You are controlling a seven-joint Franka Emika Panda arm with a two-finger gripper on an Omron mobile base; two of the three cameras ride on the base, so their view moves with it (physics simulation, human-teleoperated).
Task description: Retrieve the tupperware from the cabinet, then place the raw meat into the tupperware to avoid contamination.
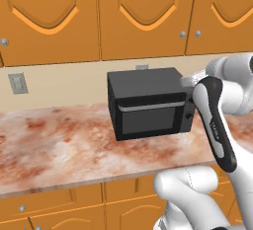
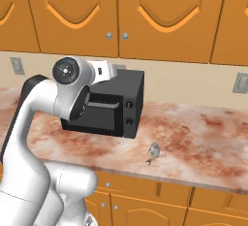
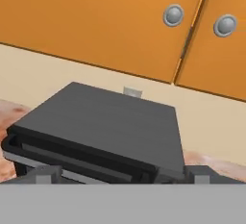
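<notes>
Nearest, under the front edge of the counter [image 1: 49,145]: plain orange drawer fronts [image 1: 49,202] with small silver knobs. Rising in front of that edge, the white arm [image 2: 34,108], bent over towards the microwave.

On the marbled red-and-cream top, close to the front edge and right of the middle: the raw meat [image 2: 153,153], a small pale grey piece lying bare on the counter, apart from everything else, just off the microwave's front right corner.

Further in, towards the back edge: the black microwave [image 1: 148,108], door shut, handle bar across the top of the door, two round dials on its right side. Stands square on the counter, well clear of the front edge.

Level with the microwave's top, at its front: the gripper [image 3: 124,176], held above the door side and looking across the lid at the wall. Jaws wide apart, one grey fingertip [image 3: 45,174] at each lower corner of the hand view, clamped on nothing.

Behind, on the cream back wall: an outlet [image 1: 18,83] far left, another [image 2: 240,82] far right, a third [image 3: 132,92] just past the microwave's rear edge.

Farthest and highest: the cabinet [image 1: 143,7], orange-brown, hung on the wall above the counter's back edge. Arched raised panels, all doors shut, paired round silver knobs [image 3: 173,15] at the meeting edges, directly above the microwave.
</notes>
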